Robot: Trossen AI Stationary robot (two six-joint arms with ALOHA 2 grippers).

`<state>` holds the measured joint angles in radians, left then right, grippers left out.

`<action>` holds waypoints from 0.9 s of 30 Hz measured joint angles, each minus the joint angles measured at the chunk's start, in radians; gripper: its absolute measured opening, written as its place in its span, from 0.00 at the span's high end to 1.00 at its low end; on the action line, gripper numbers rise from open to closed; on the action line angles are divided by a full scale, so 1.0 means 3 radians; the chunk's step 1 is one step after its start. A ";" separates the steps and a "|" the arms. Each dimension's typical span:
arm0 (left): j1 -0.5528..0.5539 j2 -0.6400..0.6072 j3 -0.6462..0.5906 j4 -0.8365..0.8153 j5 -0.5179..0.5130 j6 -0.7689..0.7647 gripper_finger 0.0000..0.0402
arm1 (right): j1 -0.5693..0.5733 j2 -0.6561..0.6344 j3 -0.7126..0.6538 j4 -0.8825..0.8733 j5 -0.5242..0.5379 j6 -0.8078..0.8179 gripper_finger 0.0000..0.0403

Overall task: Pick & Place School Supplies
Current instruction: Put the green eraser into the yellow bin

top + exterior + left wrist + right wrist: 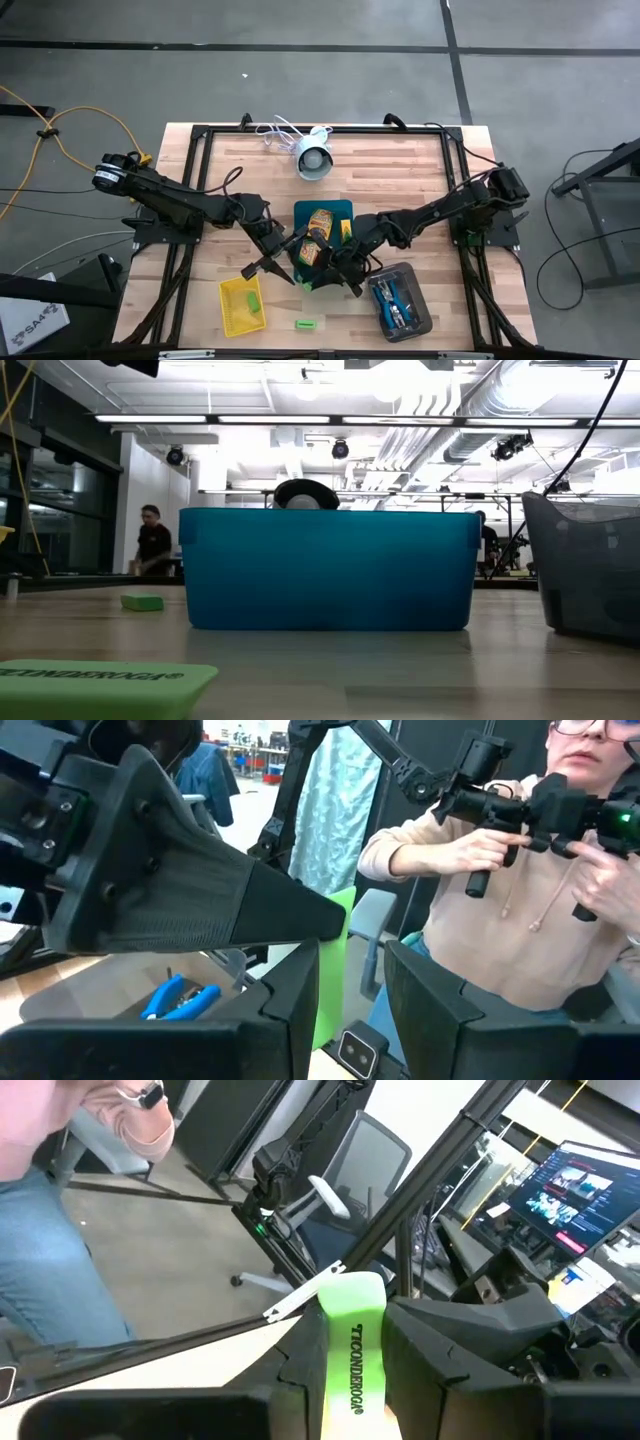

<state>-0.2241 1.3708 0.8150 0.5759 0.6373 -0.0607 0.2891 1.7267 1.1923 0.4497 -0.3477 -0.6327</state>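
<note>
**A:** Trays, how are they filled?
**B:** Three printed boxes [320, 222] are kept in the teal tray [340, 208], pliers [392, 303] in the grey tray [418, 292].
**A:** Grippers?
**B:** A green block [352, 1330] is clamped by the right gripper [345, 1370] at the teal tray's front; the left gripper [352, 960] is spread around it.

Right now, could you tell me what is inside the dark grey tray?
In the dark grey tray lie the blue-handled pliers, seen from above. The low view shows only the tray's wall, so anything beneath them stays hidden.
</note>
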 joint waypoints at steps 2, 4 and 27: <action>0.0000 0.0000 0.0000 -0.0019 -0.0003 0.0001 0.72 | 0.0010 0.0000 0.0000 0.0001 0.0019 -0.0002 0.81; 0.0000 0.0000 0.0000 -0.0052 -0.0013 0.0001 0.72 | 0.0025 -0.0005 0.0000 0.0001 0.0029 -0.0038 0.81; -0.0001 0.0000 0.0000 -0.0019 -0.0048 0.0065 0.72 | 0.0077 -0.0071 0.0000 0.0101 0.0280 -0.0352 0.82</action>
<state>-0.2245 1.3708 0.8150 0.5701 0.6228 -0.0413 0.3122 1.7054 1.1923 0.4799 -0.2637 -0.7383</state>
